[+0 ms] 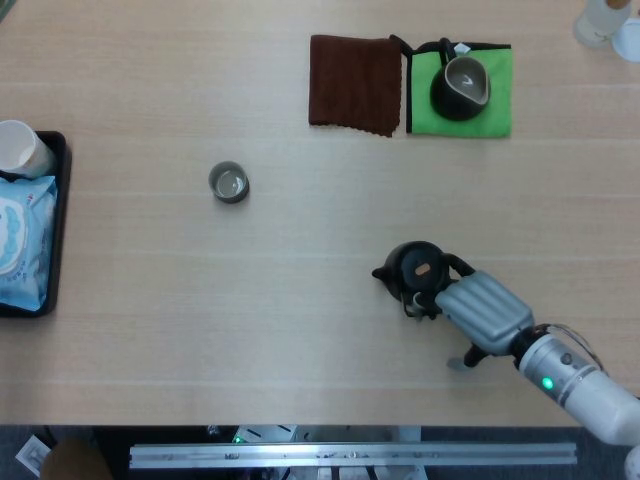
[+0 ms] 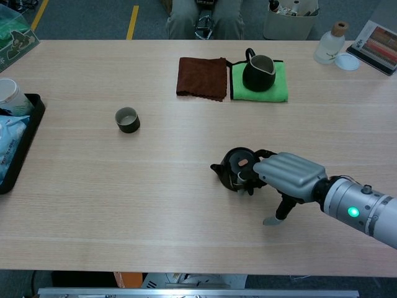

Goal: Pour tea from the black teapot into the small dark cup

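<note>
Your right hand (image 2: 288, 178) is at black teapot (image 2: 234, 168) handle (spout facing left) | small dark cup (image 2: 127, 119) well apart, upright

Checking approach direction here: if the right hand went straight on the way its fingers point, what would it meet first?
The black teapot: the right hand points up-left, fingertips already at its handle side.
</note>
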